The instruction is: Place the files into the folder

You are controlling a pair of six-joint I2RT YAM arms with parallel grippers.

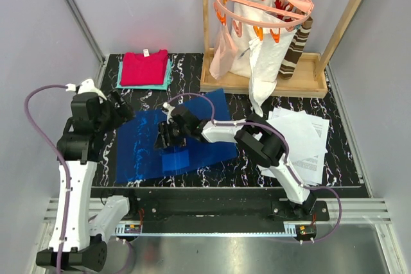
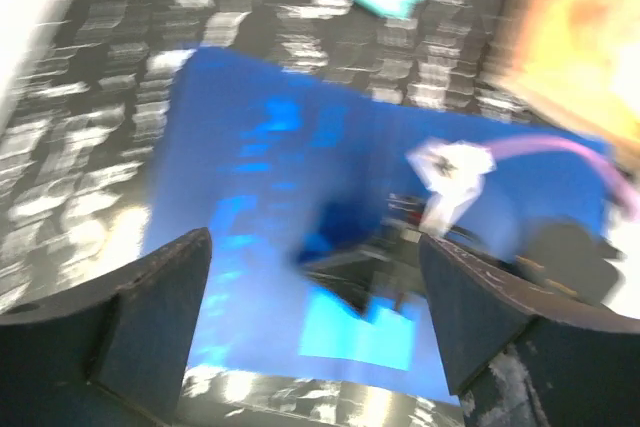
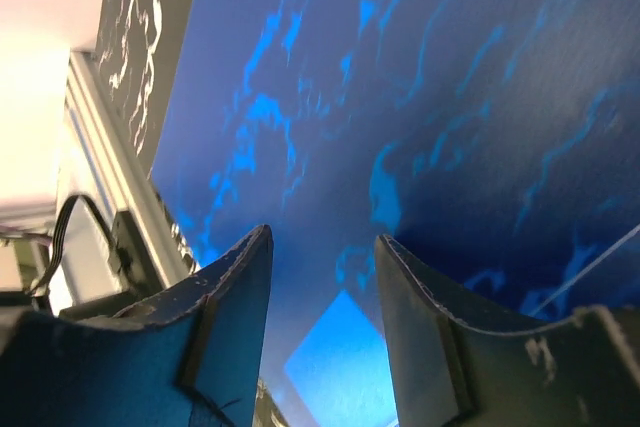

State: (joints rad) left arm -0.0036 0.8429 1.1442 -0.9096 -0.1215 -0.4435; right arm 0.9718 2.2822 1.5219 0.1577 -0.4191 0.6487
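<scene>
Looks to me like you're at the folder-prep stage, not the loading stage. The folder (image 1: 138, 152) is lying flat on the worktop (image 1: 186, 68), left of centre, and the files (image 1: 302, 133) sit in a loose stack over on the right side, well apart from it, so none of the paper has gone in yet. Your left gripper (image 2: 312, 247) is high above the folder's far-left corner with its fingers spread wide and nothing between them. Your right gripper (image 3: 323, 239) hovers low over the middle of the folder, fingers partly apart, and I can't see anything pinched there either, just glossy blue beyond the gap. There's a lighter blue patch (image 1: 174, 158) near the front edge, but I can't tell if that's a flap or just glare. My guess for the next move: you need the cover lifted and held open with one arm, likely the left since it's already above the edge, then swing the right across to the stack. Thin sheets on a flat surface will be fiddly to pick up.
</scene>
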